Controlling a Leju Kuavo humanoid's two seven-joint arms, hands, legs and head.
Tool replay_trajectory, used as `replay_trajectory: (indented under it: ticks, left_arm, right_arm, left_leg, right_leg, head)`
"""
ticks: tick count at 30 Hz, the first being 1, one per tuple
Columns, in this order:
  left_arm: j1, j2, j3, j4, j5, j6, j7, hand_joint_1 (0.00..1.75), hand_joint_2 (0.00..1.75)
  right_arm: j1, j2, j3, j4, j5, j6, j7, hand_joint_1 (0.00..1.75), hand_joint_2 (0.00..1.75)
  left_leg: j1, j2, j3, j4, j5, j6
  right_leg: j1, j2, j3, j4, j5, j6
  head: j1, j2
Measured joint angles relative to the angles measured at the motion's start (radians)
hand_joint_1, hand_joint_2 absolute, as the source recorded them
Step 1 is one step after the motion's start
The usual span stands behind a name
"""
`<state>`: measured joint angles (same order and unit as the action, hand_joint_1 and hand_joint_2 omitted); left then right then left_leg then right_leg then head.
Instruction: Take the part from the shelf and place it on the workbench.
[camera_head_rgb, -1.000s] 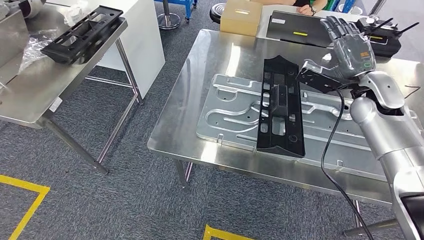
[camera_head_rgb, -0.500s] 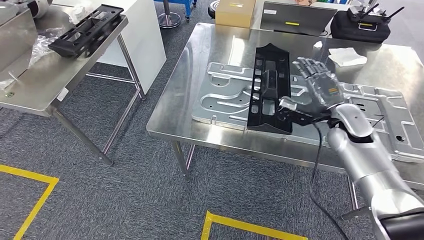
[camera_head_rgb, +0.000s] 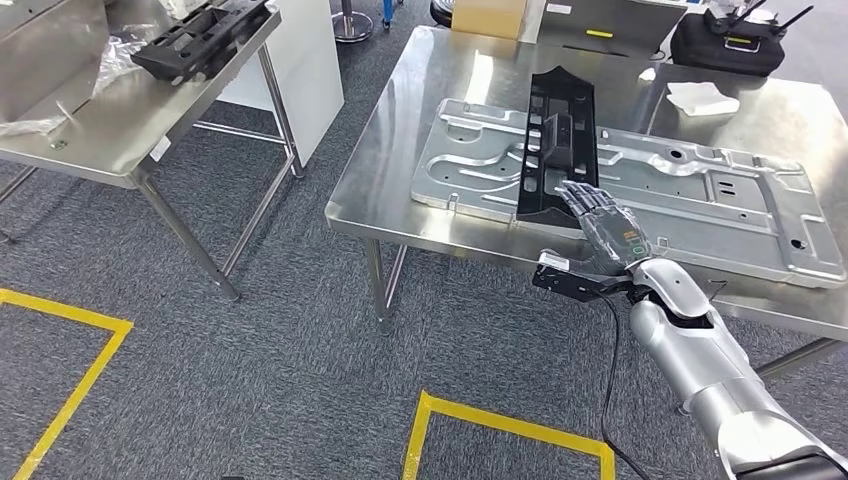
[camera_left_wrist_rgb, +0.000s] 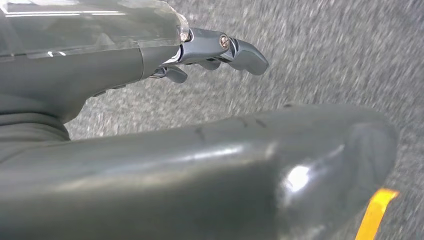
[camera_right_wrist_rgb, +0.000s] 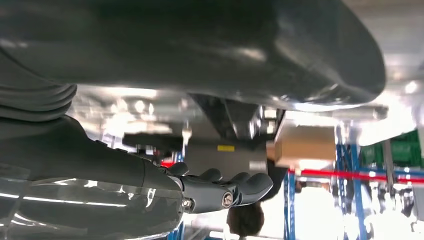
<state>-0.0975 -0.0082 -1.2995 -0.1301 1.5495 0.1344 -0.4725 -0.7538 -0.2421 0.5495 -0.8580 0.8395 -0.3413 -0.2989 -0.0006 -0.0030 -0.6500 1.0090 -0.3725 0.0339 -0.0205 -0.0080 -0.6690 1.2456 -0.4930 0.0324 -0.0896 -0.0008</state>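
A long black plastic part (camera_head_rgb: 556, 145) lies flat on a silver stamped metal plate (camera_head_rgb: 700, 200), on top of the steel workbench (camera_head_rgb: 400, 120). My right hand (camera_head_rgb: 605, 232) hovers at the bench's front edge, just short of the part's near end, fingers spread and holding nothing. In the right wrist view the right hand (camera_right_wrist_rgb: 220, 187) is also empty, with its fingers extended. My left hand (camera_left_wrist_rgb: 200, 150) hangs over grey carpet, fingers (camera_left_wrist_rgb: 235, 47) loosely extended, nothing in it. A second black part (camera_head_rgb: 205, 35) rests on the steel shelf table (camera_head_rgb: 110, 120) at the far left.
At the bench's far side stand a cardboard box (camera_head_rgb: 488, 15), a grey case (camera_head_rgb: 610, 20), a black bag (camera_head_rgb: 728, 45) and a white cloth (camera_head_rgb: 703, 97). Crumpled plastic wrap (camera_head_rgb: 45, 95) lies on the left table. Yellow tape (camera_head_rgb: 500, 425) marks the carpet.
The camera has shifted. My right arm has dropped from above the black part and pulled back to the bench's front edge, hand still empty. The part stays on the plate.
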Motion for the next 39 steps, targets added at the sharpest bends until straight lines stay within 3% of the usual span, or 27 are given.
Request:
replay_trajectory:
  ticks: [2,4,6,7,8,9,11,12,13,14,15,16,18,19,21,22,24,26,27,28,29,31,33,34,35,37,39]
  left_arm:
    - [0.001,-0.002,0.000,0.000,0.000,0.001,0.000,0.00,0.00]
    - [0.002,-0.003,-0.001,0.000,-0.002,0.004,0.000,0.00,0.00]
    - [0.008,-0.003,-0.002,0.000,-0.003,0.007,-0.003,0.00,0.00]
    - [0.011,-0.003,-0.003,0.000,-0.004,0.008,-0.006,0.00,0.00]
    - [0.015,-0.003,-0.003,0.000,-0.005,0.008,-0.010,0.00,0.00]
    - [0.018,-0.002,-0.004,0.000,-0.006,0.007,-0.012,0.00,0.00]
    - [0.021,-0.002,-0.004,0.000,-0.009,0.006,-0.016,0.00,0.00]
    - [0.022,-0.002,-0.004,0.000,-0.010,0.005,-0.018,0.00,0.00]
    - [0.022,-0.002,-0.005,0.000,-0.010,0.005,-0.018,0.00,0.00]
    - [0.022,-0.001,-0.005,0.000,-0.011,0.004,-0.019,0.00,0.00]
    - [0.021,-0.001,-0.005,0.000,-0.010,0.004,-0.019,0.00,0.00]
    - [0.020,0.000,-0.005,0.000,-0.010,0.004,-0.020,0.00,0.00]
    - [0.017,0.001,-0.004,0.000,-0.010,0.004,-0.022,0.00,0.00]
    - [0.016,0.002,-0.004,0.000,-0.009,0.004,-0.024,0.00,0.00]
    - [0.016,0.002,-0.005,0.000,-0.009,0.005,-0.024,0.00,0.00]
    - [0.016,0.001,-0.005,0.000,-0.010,0.005,-0.023,0.00,0.00]
    - [0.014,0.000,-0.007,0.000,-0.011,0.006,-0.020,0.00,0.00]
    - [0.012,0.000,-0.009,0.000,-0.012,0.007,-0.015,0.00,0.00]
    - [0.012,0.001,-0.010,0.000,-0.012,0.007,-0.012,0.00,0.00]
    - [0.012,0.000,-0.011,0.000,-0.012,0.007,-0.008,0.00,0.00]
    - [0.013,0.000,-0.011,0.000,-0.012,0.008,-0.006,0.00,0.00]
    - [0.013,-0.001,-0.012,0.000,-0.011,0.007,0.000,0.00,0.00]
    - [0.012,-0.003,-0.012,-0.001,-0.009,0.007,0.002,0.00,0.00]
    - [0.010,-0.004,-0.012,-0.001,-0.008,0.007,0.002,0.00,0.00]
    - [0.010,-0.004,-0.012,-0.001,-0.006,0.008,0.003,0.00,0.00]
    - [0.012,-0.004,-0.012,0.000,-0.003,0.009,0.003,0.00,0.00]
    - [0.015,-0.003,-0.012,0.000,-0.002,0.012,0.003,0.00,0.00]
  right_arm:
    - [0.003,0.001,0.000,0.003,-0.006,0.000,-0.006,0.00,0.00]
    - [0.008,0.003,0.001,0.005,-0.011,-0.003,-0.012,0.00,0.00]
    - [0.017,0.003,0.003,0.010,-0.018,-0.011,-0.018,0.00,0.00]
    - [0.021,0.003,0.004,0.013,-0.022,-0.017,-0.022,0.00,0.00]
    - [0.026,0.003,0.005,0.017,-0.027,-0.023,-0.026,0.00,0.00]
    - [0.030,0.003,0.005,0.020,-0.034,-0.028,-0.030,0.00,0.00]
    - [0.040,0.003,0.006,0.026,-0.046,-0.035,-0.037,0.00,0.00]
    - [0.045,0.002,0.006,0.029,-0.051,-0.036,-0.039,0.00,0.00]
    - [0.048,0.001,0.006,0.032,-0.055,-0.036,-0.041,0.00,0.00]
    - [0.049,0.000,0.006,0.035,-0.061,-0.034,-0.042,0.00,0.00]
    - [0.050,-0.002,0.006,0.037,-0.071,-0.030,-0.044,0.00,0.00]
    - [0.049,-0.003,0.005,0.040,-0.084,-0.025,-0.048,0.00,0.00]
    - [0.048,-0.007,0.000,0.046,-0.121,-0.016,-0.061,0.00,0.00]
    - [0.048,-0.008,-0.003,0.049,-0.140,-0.015,-0.069,0.00,0.00]
    - [0.049,-0.009,-0.008,0.056,-0.169,-0.018,-0.086,0.00,0.00]
    - [0.051,-0.009,-0.010,0.060,-0.179,-0.021,-0.093,0.00,0.00]
    - [0.055,-0.010,-0.015,0.068,-0.193,-0.026,-0.102,0.00,0.00]
    - [0.060,-0.011,-0.021,0.074,-0.197,-0.035,-0.105,0.00,0.00]
    - [0.065,-0.011,-0.022,0.077,-0.193,-0.041,-0.103,0.00,0.00]
    - [0.071,-0.012,-0.023,0.079,-0.187,-0.050,-0.099,0.00,0.00]
    - [0.078,-0.012,-0.023,0.082,-0.176,-0.061,-0.091,0.00,0.00]
    - [0.087,-0.011,-0.023,0.086,-0.133,-0.091,-0.061,0.00,0.00]
    - [0.088,-0.011,-0.020,0.091,-0.077,-0.121,-0.021,0.00,0.00]
    - [0.088,-0.010,-0.018,0.094,-0.053,-0.130,-0.004,0.00,0.00]
    - [0.088,-0.009,-0.016,0.097,-0.035,-0.136,0.010,0.00,0.00]
    - [0.087,-0.004,-0.011,0.104,-0.012,-0.143,0.025,0.00,0.00]
    - [0.086,0.004,-0.008,0.108,0.002,-0.147,0.032,0.00,0.00]
  left_leg:
    - [-0.001,0.000,-0.020,0.006,0.018,-0.008]
    - [0.000,0.001,-0.024,0.004,0.035,-0.020]
    - [0.002,0.001,-0.026,-0.004,0.052,-0.034]
    - [0.003,0.001,-0.033,0.000,0.042,-0.040]
    - [0.003,0.000,-0.043,0.020,0.013,-0.046]
    - [0.006,0.000,-0.057,0.063,-0.037,-0.050]
    - [0.011,0.000,-0.085,0.194,-0.140,-0.060]
    - [0.012,0.000,-0.091,0.254,-0.162,-0.064]
    - [0.013,0.000,-0.084,0.288,-0.157,-0.067]
    - [0.014,0.000,-0.061,0.287,-0.135,-0.068]
    - [0.014,0.000,-0.020,0.252,-0.110,-0.066]
    - [0.013,0.000,0.036,0.184,-0.103,-0.063]
    - [0.008,-0.001,0.134,0.043,-0.127,-0.050]
    - [0.005,-0.001,0.158,0.002,-0.142,-0.043]
    - [0.002,-0.001,0.155,-0.013,-0.132,-0.028]
    - [0.003,0.001,0.149,-0.016,-0.121,-0.019]
    - [0.005,0.006,0.126,-0.020,-0.092,-0.003]
    - [0.004,0.007,0.093,-0.019,-0.066,0.002]
    - [0.004,0.007,0.076,-0.019,-0.053,0.002]
    - [0.003,0.006,0.059,-0.017,-0.042,0.001]
    - [0.003,0.001,0.043,-0.016,-0.032,-0.002]
    - [0.003,-0.010,0.014,-0.011,-0.014,-0.011]
    - [0.001,-0.018,-0.006,-0.006,0.002,-0.021]
    - [0.001,-0.021,-0.010,-0.005,0.010,-0.027]
    - [0.001,-0.026,-0.013,-0.006,0.018,-0.034]
    - [0.004,-0.034,-0.019,-0.006,0.027,-0.047]
    - [0.007,-0.026,-0.042,0.044,-0.018,-0.057]
  right_leg:
    - [0.006,0.002,0.114,-0.144,-0.002,-0.013]
    - [0.015,0.002,0.169,-0.229,-0.025,-0.024]
    - [0.015,0.001,0.162,-0.243,-0.008,-0.035]
    - [0.013,-0.001,0.154,-0.247,0.006,-0.043]
    - [0.010,-0.003,0.142,-0.252,0.021,-0.051]
    - [0.007,-0.004,0.128,-0.255,0.036,-0.056]
    - [0.008,-0.005,0.094,-0.254,0.062,-0.060]
    - [0.009,-0.005,0.077,-0.252,0.074,-0.059]
    - [0.009,-0.005,0.059,-0.249,0.086,-0.058]
    - [0.009,-0.005,0.041,-0.246,0.098,-0.055]
    - [0.009,-0.005,0.024,-0.243,0.109,-0.052]
    - [0.009,-0.005,0.010,-0.238,0.119,-0.048]
    - [0.011,-0.006,-0.006,-0.233,0.138,-0.037]
    - [0.010,-0.006,-0.008,-0.233,0.147,-0.031]
    - [0.008,-0.007,-0.009,-0.239,0.163,-0.017]
    - [0.006,-0.005,-0.015,-0.235,0.155,-0.011]
    - [0.004,-0.001,-0.043,-0.178,0.083,-0.002]
    - [0.002,0.001,-0.081,-0.052,-0.020,0.003]
    - [0.002,0.002,-0.092,0.011,-0.046,0.006]
    - [0.001,0.002,-0.090,0.051,-0.048,0.007]
    - [0.001,0.003,-0.071,0.058,-0.028,0.007]
    - [-0.001,0.018,0.018,-0.026,0.019,0.000]
    - [0.000,0.047,0.125,-0.167,0.001,-0.012]
    - [0.002,0.055,0.157,-0.216,-0.019,-0.016]
    - [0.005,0.054,0.171,-0.243,-0.032,-0.020]
    - [0.005,0.035,0.168,-0.253,-0.024,-0.031]
    - [0.002,0.015,0.160,-0.257,-0.008,-0.047]
  head:
    - [0.000,0.000]
    - [-0.001,0.000]
    - [-0.001,0.000]
    - [-0.001,0.000]
    - [-0.001,0.000]
    - [-0.001,0.000]
    - [-0.001,0.000]
    - [-0.001,0.000]
    - [-0.001,0.000]
    - [-0.001,0.000]
    - [-0.002,0.000]
    - [-0.002,0.000]
    - [-0.001,0.000]
    - [-0.001,0.000]
    - [-0.001,0.000]
    - [-0.001,0.000]
    - [-0.001,0.000]
    - [-0.001,0.000]
    - [-0.001,0.000]
    - [-0.001,0.000]
    - [-0.001,0.000]
    - [-0.001,0.000]
    - [-0.001,0.000]
    - [-0.001,0.000]
    - [-0.001,0.000]
    - [-0.001,0.000]
    - [-0.001,0.000]
